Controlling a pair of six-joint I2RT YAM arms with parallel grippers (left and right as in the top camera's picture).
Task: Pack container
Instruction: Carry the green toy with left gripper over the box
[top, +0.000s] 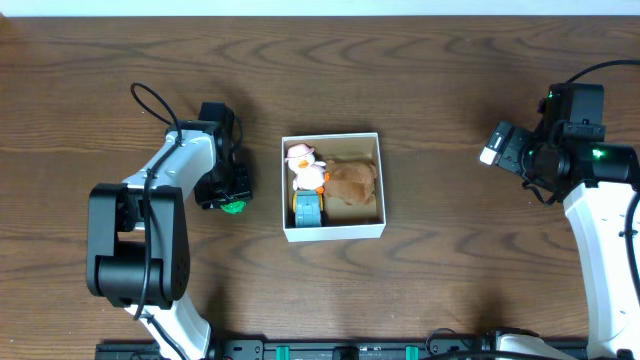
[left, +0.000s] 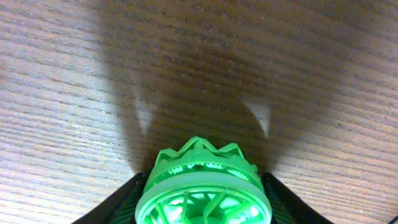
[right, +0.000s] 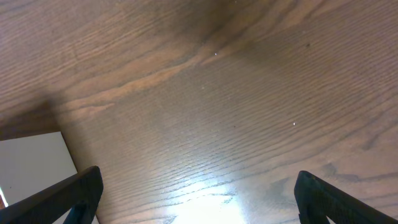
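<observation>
The container (top: 335, 233) lies mid-frame, to the right of the left fingers (left: 115, 210), which grasp a green toy (left: 202, 186). The right fingers (right: 74, 193) stand released at far right; open worktop (top: 440, 200) lies between them and the container's right wall.

Dark wood-grain table (top: 450, 285), white-walled container (top: 335, 232) and small green toy (top: 232, 207) on it

Dark wood-grain table (top: 440, 250), black rail (top: 240, 351) along its near edge, pale strip (top: 300, 5) along the far edge.
</observation>
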